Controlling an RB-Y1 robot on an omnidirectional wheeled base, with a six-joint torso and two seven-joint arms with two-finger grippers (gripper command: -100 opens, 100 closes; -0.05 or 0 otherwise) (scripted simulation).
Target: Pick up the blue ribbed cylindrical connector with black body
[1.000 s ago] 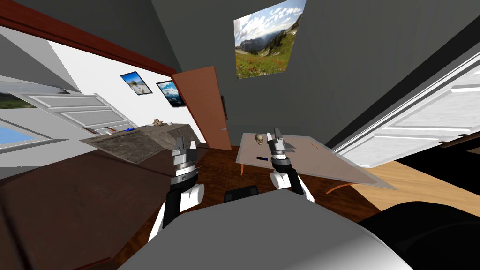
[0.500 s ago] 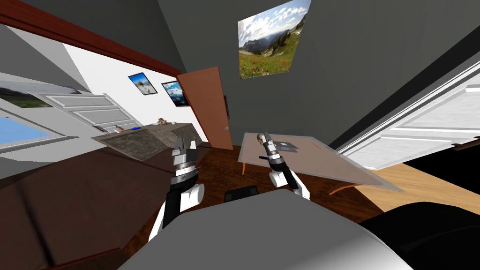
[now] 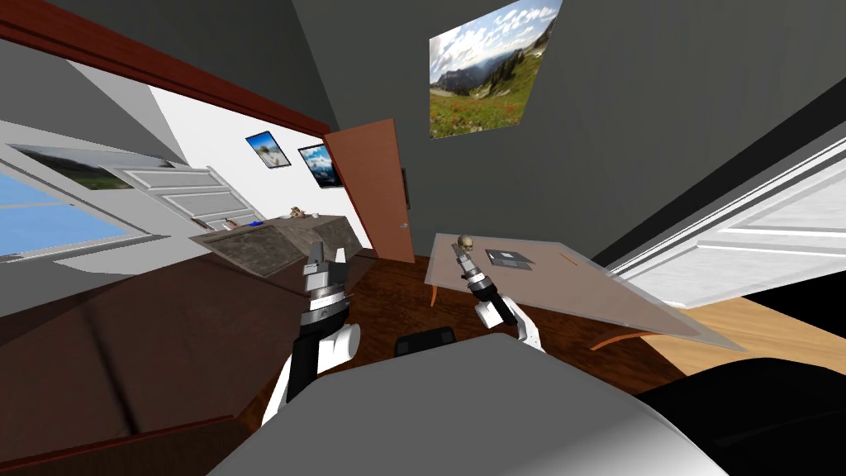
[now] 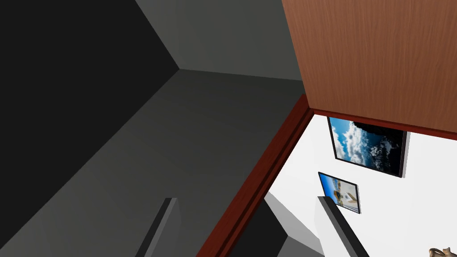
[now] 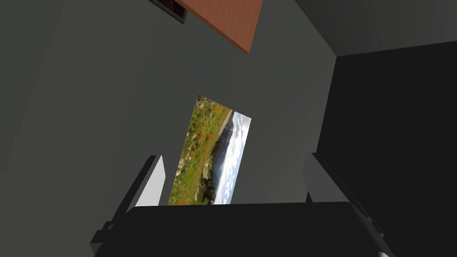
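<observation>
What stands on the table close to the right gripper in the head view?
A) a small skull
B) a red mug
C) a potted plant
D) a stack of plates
A: the head view shows a small skull standing on the table, right next to the raised right gripper; there is no mug, plant or plates on it.
</observation>
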